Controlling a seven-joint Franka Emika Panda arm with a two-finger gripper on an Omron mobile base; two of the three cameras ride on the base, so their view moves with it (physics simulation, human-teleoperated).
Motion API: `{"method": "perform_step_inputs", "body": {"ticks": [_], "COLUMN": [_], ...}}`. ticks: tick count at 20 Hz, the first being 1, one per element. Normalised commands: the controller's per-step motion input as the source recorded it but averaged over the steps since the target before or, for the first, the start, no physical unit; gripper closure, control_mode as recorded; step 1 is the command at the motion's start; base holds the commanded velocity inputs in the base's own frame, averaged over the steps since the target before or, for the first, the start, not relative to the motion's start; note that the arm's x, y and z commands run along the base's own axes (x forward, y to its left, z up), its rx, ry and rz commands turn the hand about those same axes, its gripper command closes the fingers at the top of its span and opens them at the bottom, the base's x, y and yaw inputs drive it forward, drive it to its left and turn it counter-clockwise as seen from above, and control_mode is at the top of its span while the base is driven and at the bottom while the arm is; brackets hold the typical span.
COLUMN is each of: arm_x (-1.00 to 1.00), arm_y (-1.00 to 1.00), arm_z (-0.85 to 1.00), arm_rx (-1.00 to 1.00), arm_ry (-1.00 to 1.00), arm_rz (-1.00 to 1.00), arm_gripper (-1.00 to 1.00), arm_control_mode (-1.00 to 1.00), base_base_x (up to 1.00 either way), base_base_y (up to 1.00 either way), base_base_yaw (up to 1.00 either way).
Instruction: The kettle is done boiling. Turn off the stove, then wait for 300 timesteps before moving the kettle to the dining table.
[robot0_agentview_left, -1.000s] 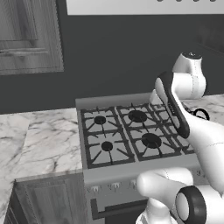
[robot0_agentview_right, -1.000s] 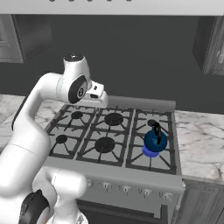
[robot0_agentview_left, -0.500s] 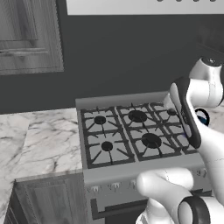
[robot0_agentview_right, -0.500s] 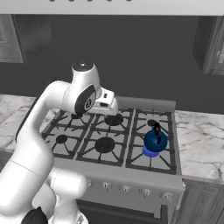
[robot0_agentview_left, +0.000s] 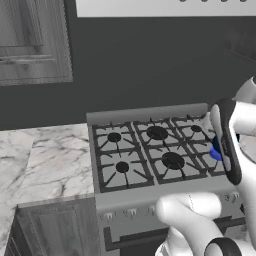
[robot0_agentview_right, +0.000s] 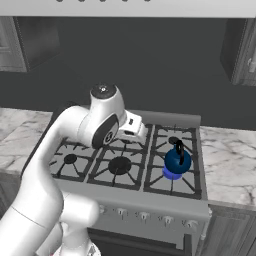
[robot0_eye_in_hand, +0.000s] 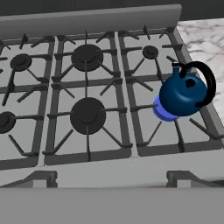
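Right base view, stove (robot0_agentview_right: 125, 172): wide grey range between marble counter (robot0_agentview_right: 227, 155) stretches; it is the landmark for everything below.
Change, arm: since a second ago the white arm has swung from the stove's left rear toward its middle, its hand now above the back centre burners, closer to the kettle (robot0_agentview_right: 177, 160).
Change, kettle: unmoved on the stove's front right burner, upright, with a blue glow beneath it.
Meaning for task: I judge the burner is still lit, so the stove is not yet off; the arm looks to be travelling across, and the knobs (robot0_agentview_right: 145, 216) on the stove's front face are untouched.
Gripper (robot0_eye_in_hand: 111, 180): jaws spread wide, nothing between them, hovering above the stove's front edge, well apart from the kettle.
Count, stoves: one.
Count, burners: six, in two rows of three under black grates.
Count, kettles: one, blue with a black arched handle (robot0_eye_in_hand: 205, 83).
Count, knobs: a row along the stove's front; too small to count surely.
Dining table: cannot place it from here.
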Motion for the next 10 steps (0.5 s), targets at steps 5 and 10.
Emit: {"method": "perform_step_inputs", "body": {"ticks": [5, 10], "arm_x": [-0.21, -0.24], "arm_y": [-0.42, -0.46], "arm_z": [0.0, -0.01], "arm_rx": [0.03, 0.03], "arm_ry": [-0.05, -0.03], "arm_rz": [-0.05, -0.05], "arm_gripper": [-1.0, -1.0], "arm_control_mode": [-1.0, -1.0], "base_base_x": [0.0, 0.0], "base_base_y": [0.0, 0.0], "base_base_yaw": [0.0, 0.0]}}
